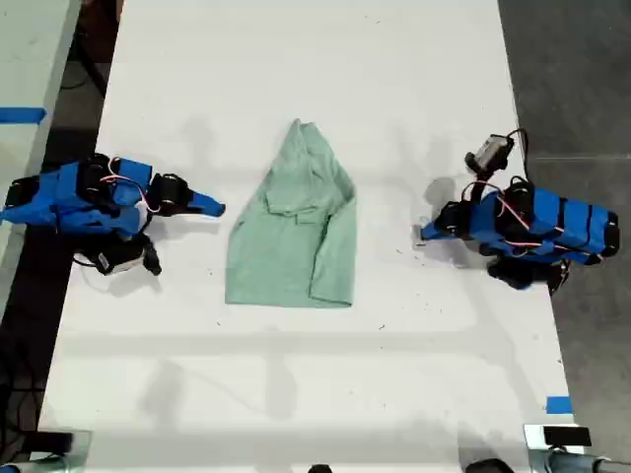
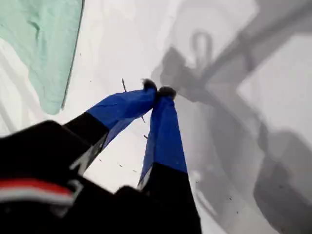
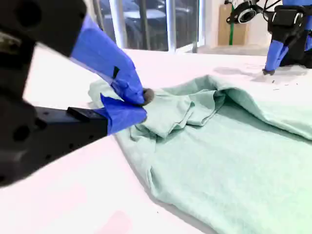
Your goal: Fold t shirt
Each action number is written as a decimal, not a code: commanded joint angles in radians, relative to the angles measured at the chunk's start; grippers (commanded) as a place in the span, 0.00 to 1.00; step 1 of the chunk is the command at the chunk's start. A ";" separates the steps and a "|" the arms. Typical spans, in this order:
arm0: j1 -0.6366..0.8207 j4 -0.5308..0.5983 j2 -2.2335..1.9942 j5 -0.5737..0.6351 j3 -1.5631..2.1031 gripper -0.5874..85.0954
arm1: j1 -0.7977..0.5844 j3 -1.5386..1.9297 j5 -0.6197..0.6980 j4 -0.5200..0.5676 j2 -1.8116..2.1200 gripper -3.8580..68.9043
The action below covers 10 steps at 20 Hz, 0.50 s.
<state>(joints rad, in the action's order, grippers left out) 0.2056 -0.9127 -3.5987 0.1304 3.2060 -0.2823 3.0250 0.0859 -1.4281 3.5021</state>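
1. Mint-green t shirt [image 1: 291, 236]: soft cloth, creased, lying flat at the centre of the exterior view. It narrows to a point toward the top of the frame and ends in a straight edge toward the bottom. A long flap is folded inward along its right side in that view, and a smaller fold crosses the upper middle. Its corner fills the upper left of the first wrist frame [image 2: 39, 44], and its rumpled folds fill the right half of the second wrist frame [image 3: 234, 161].
2. White table [image 1: 296, 59]: bears the shirt and both arms.
3. My first gripper [image 1: 426, 234]: blue, at the exterior view's right and well apart from the shirt. The jaws are pressed together tip to tip over bare table, holding nothing [image 2: 157, 91]. It also shows in the upper right of the second wrist frame, tip down at the table [image 3: 267, 70].
4. My second gripper [image 1: 219, 208]: blue, at the exterior view's left, just beside the shirt's edge. The jaws are closed on each other, with no cloth visibly between them [image 3: 142, 105].
5. Small camera [image 1: 490, 153]: grey, mounted on the first arm.
6. Blue tape [image 1: 558, 405]: a short strip in the lower right of the exterior frame.
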 commanded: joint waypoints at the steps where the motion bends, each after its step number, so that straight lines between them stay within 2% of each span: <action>1: -0.035 -0.002 -0.008 -0.043 0.009 0.00 | 0.008 0.017 -0.015 0.000 0.006 0.08; 6: -0.040 0.006 -0.008 -0.020 0.008 0.00 | 0.008 0.018 -0.015 0.000 0.006 0.08; 9: -0.026 0.000 0.038 -0.089 -0.012 0.00 | 0.005 0.018 -0.015 0.000 0.006 0.08; 10: -0.021 0.035 0.144 -0.107 -0.044 0.00 | 0.005 0.018 -0.014 0.000 0.006 0.08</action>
<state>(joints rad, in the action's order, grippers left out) 0.1841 -0.9158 -3.5650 0.0675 3.2045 -0.2823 3.0265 0.0859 -1.4281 3.5021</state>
